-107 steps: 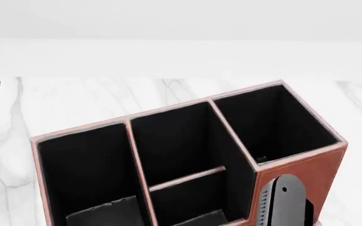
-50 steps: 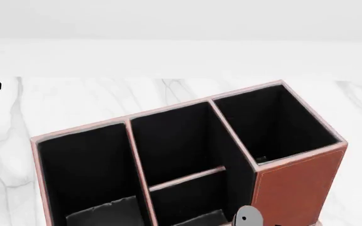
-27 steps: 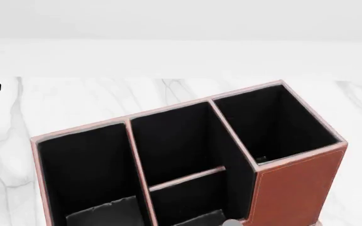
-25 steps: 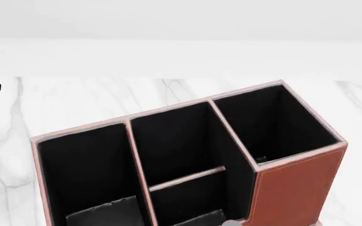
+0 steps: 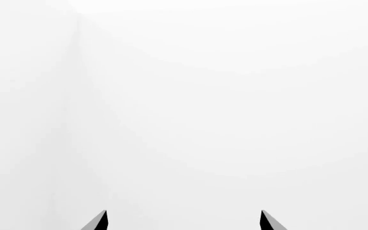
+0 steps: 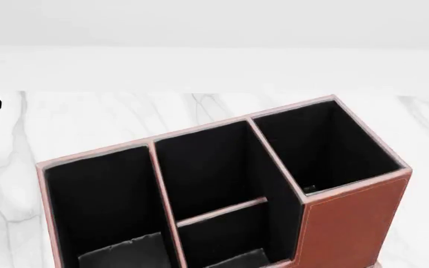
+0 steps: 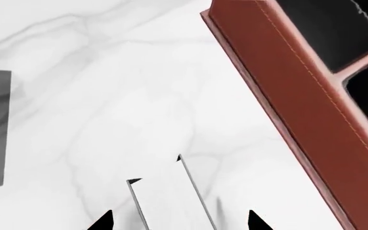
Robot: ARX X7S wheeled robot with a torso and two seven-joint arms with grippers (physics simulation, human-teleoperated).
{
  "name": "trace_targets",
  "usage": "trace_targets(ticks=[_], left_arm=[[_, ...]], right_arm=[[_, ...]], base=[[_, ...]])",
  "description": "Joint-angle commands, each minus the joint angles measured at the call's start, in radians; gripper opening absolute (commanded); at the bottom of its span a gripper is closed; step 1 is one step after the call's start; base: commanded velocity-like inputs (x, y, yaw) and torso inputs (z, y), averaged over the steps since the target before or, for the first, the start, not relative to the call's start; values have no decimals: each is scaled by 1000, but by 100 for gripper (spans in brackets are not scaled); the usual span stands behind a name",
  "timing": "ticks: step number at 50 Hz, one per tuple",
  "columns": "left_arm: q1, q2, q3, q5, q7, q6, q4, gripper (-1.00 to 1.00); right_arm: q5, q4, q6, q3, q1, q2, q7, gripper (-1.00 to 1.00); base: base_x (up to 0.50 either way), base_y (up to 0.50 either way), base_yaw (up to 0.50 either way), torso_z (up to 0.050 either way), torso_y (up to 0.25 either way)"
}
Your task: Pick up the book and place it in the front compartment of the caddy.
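Beside the caddy on the table, our right gripper has its jaws parted around the book, which we judge stiff, light and best pinched across both covers.

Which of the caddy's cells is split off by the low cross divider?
The middle column of the caddy: a low cross divider separates its two cells, while the flanking cells run undivided.

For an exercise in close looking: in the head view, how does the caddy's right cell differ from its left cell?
The right cell is squarish and closed by its near wall; the left cell is longer and runs out of the view's bottom edge. The right cell's brown outer wall shows; the left cell's does not. A grey patch lies low in the left cell. Both are black-lined, pale-rimmed parts of one caddy.
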Motion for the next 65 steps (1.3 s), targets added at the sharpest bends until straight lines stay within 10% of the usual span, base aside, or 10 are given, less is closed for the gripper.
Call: trace_targets(ticks=[1, 25, 26, 65], left_arm=[[0, -3, -1, -4, -4, 2, -2, 100], [2, -8, -1, -12, -12, 6, -3, 100], [3, -8, 0, -13, -12, 6, -2, 100], [3, -18, -1, -22, -25, 12, -11, 100]], right_arm=[[-31, 49, -18, -48, 0, -24, -5, 100], [-63, 80, -30, -100, -10, -29, 0, 100], [-63, 80, -33, -100, -11, -29, 2, -100], [162, -87, 107, 204, 220, -4, -10, -100]], base=[[0, 0, 0, 0, 0], [0, 0, 0, 0, 0], [0, 0, 0, 0, 0], [0, 0, 0, 0, 0]])
